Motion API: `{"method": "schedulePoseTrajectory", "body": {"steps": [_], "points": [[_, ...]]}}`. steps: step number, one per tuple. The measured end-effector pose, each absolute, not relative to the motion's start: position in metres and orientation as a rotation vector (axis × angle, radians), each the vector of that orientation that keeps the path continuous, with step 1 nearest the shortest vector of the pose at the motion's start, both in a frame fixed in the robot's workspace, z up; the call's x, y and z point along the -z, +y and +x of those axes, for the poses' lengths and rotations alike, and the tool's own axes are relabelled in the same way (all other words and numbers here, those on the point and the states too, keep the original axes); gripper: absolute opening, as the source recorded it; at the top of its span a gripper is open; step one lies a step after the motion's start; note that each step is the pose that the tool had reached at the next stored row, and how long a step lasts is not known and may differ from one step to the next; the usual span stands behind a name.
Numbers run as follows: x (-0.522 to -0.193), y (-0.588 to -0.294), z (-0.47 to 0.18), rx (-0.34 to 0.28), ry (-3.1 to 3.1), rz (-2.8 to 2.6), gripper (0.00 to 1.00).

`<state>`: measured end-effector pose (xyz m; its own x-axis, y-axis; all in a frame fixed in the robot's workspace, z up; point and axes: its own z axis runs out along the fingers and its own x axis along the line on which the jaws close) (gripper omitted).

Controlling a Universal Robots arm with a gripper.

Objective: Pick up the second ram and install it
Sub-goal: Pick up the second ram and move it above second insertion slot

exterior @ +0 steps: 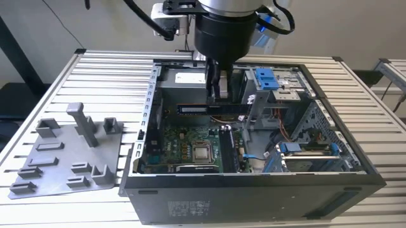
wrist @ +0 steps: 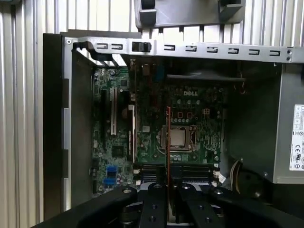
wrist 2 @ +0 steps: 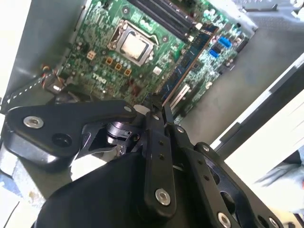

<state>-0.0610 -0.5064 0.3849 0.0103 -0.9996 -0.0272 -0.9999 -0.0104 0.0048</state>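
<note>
My gripper (exterior: pixel 216 99) hangs above the open computer case (exterior: pixel 254 190), shut on the second ram (exterior: pixel 212 109). The dark stick is held level above the green motherboard (exterior: pixel 180 142). In the second wrist view the ram (wrist 2: pixel 187 61) juts out from the gripper (wrist 2: pixel 155 107) over the board. In the first wrist view it is a thin edge-on strip (wrist: pixel 168 142) rising from the gripper (wrist: pixel 167 184), crossing the processor socket (wrist: pixel 178 137). The long black memory slots (exterior: pixel 227 149) lie below and nearer the case front, apart from the stick.
A grey fixture plate (exterior: pixel 63 156) with upright pegs lies on the slatted table at the exterior view's left. Inside the case are a power supply (exterior: pixel 190 78), blue drive brackets (exterior: pixel 266 78), cables and a metal drive cage (exterior: pixel 311 156).
</note>
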Motion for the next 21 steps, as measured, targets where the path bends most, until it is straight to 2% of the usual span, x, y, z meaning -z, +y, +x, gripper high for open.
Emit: {"method": "schedulePoseTrajectory", "body": {"steps": [15, 21], "points": [[-0.385, -0.505, 0.001, -0.035, 2.199, -2.222, 0.14], [-0.385, -0.505, 0.008, -0.036, 2.199, -2.222, 0.14]]}}
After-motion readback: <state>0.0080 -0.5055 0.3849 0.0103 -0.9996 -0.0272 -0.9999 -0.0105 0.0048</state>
